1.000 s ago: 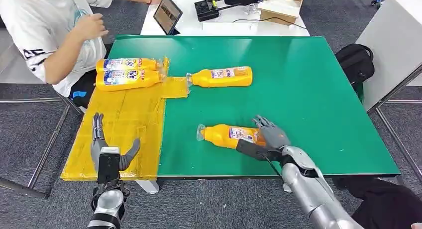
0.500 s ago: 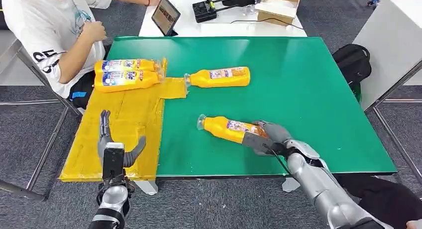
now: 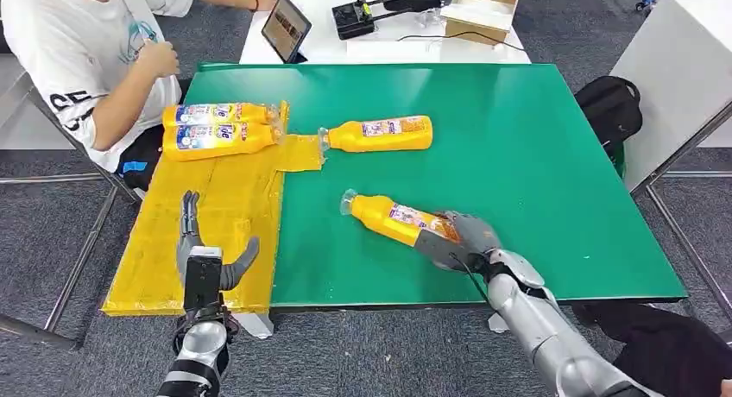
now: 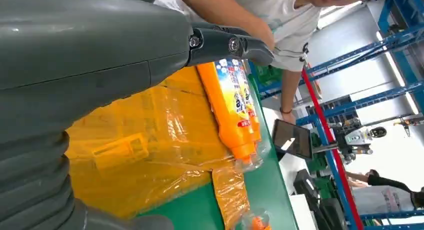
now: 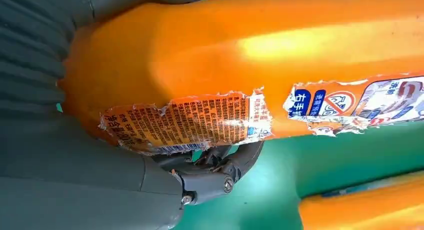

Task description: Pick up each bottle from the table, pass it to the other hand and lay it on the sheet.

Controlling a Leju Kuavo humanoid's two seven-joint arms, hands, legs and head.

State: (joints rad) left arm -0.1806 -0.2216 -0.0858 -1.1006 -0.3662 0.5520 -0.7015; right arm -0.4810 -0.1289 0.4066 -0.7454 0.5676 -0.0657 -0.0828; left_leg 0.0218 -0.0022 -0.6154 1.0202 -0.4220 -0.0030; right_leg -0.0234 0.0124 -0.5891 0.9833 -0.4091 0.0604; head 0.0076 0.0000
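Right hand (image 3: 460,238) now tighter around smooth orange bottle's (image 3: 393,219) base.

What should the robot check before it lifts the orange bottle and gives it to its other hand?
1. Right hand has hold of the near bottle: ok, its fingers wrap the bottle's base end.
2. Grip is firm enough to lift: cannot tell; the bottle lies tilted and its label is torn where the fingers sit.
3. Left hand is free to take it: ok, fingers apart, holding nothing, over the yellow sheet.
4. Room on the sheet: ok, two bottles lie at its far end, the near part is bare.
5. Person is out of the way: ok, seated beside the sheet's far end.
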